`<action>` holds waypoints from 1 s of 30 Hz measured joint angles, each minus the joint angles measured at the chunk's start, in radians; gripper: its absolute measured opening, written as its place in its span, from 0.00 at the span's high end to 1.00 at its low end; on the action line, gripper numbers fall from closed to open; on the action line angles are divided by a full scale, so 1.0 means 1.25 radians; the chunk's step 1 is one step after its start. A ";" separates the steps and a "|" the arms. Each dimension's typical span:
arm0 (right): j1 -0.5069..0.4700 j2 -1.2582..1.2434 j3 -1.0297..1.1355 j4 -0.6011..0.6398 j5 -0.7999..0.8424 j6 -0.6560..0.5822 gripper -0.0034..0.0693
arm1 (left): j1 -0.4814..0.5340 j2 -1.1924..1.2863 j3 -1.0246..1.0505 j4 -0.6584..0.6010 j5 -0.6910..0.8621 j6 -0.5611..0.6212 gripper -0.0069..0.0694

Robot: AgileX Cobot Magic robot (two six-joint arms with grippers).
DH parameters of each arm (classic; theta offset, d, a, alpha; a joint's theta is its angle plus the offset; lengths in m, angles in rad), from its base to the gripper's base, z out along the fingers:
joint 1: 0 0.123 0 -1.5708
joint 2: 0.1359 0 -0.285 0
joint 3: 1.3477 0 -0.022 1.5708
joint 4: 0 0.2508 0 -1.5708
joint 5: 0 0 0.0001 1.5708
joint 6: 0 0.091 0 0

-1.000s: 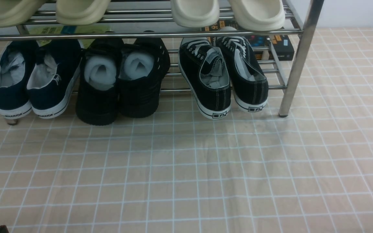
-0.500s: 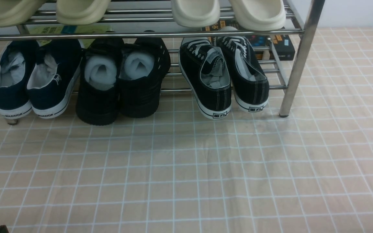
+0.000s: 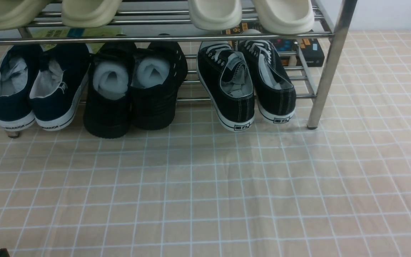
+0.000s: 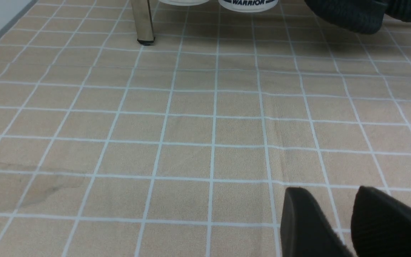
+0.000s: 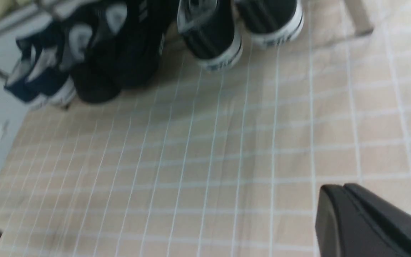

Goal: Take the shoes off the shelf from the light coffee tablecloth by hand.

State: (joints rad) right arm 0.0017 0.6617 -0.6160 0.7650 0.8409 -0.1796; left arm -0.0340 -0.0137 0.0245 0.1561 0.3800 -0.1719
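"While the front view takes in the two-tier rack of shiny chrome tubes (image 3: 334, 64), what does the left wrist view leave out?" asked the first.

"It misses the pair of black low-top canvas sneakers with white laces (image 3: 239, 91)," the second replied. "It does show the lettered white heel of a navy canvas shoe (image 4: 250, 4) near one rack leg. Only the front view shows the sneakers' laces clearly; the right wrist view is blurred and gives mostly their heels."

"And the dark patterned box (image 3: 310, 51)?"

"The front view shows it behind the rack, partly hidden, with pale rounded clogs (image 3: 285, 16) on the rack's upper tier."

"Where are the sneakers, and how do they look?"

"On the rack's lower tier, toward its right end, side by side, heels jutting past the front bar. They have grey-white linings, white stitching and white-edged soles with a small dark heel label. The beige cloth with a white-lined grid (image 3: 191, 200) spreads under the rack and in front of it."

"The claws?"

"The black left gripper (image 4: 332, 192) has its fingers parted, with only cloth visible between them. The dark right gripper (image 5: 341, 187) is clenched, its fingers together, well apart from the rack."
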 joint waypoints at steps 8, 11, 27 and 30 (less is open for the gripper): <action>0.000 0.281 -0.149 0.189 0.192 -0.250 0.95 | 0.000 0.000 0.000 0.000 0.000 0.000 0.59; 0.025 0.380 -0.230 0.224 0.226 -0.313 0.94 | 0.000 0.000 0.000 0.000 0.000 0.000 0.59; 0.406 0.841 -0.765 -0.296 0.137 0.027 0.93 | 0.000 0.000 0.000 0.000 0.000 0.000 0.59; 0.448 0.927 -0.876 -0.417 0.141 0.110 0.89 | 0.000 0.000 0.000 0.000 0.000 0.000 0.59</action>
State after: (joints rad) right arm 0.5619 1.8211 -1.7106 0.2432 1.0175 -0.0420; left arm -0.0340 -0.0137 0.0245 0.1561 0.3800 -0.1719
